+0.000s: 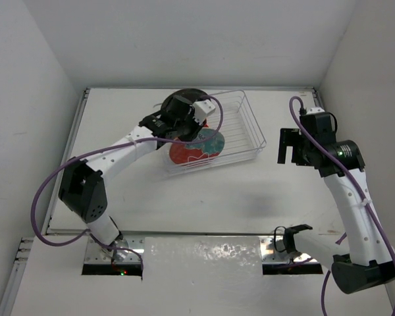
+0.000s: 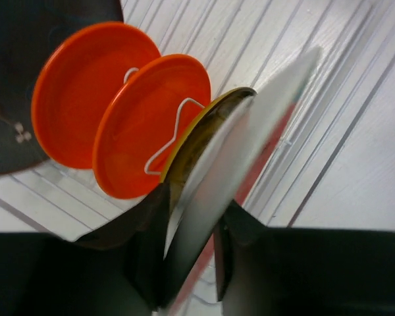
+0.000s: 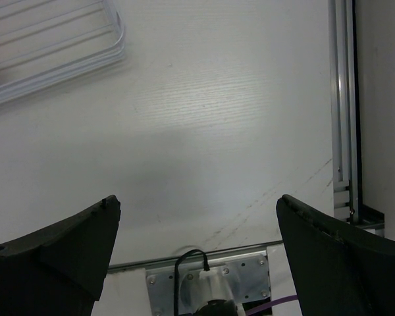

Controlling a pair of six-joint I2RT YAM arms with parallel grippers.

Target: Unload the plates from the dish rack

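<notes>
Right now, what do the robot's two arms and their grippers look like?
The left arm and right arm have white tubular links with black joint housings. A purple cable runs along each. A small green light shows on the right arm's black housing. The left gripper and right gripper each have two broad black fingers.

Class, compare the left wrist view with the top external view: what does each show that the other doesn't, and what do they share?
Left wrist only: two orange plates and a yellow-brown plate rim, side by side. Top only: the right gripper, open over the table. Both: the left gripper clamping the red plate in the dish rack.
</notes>
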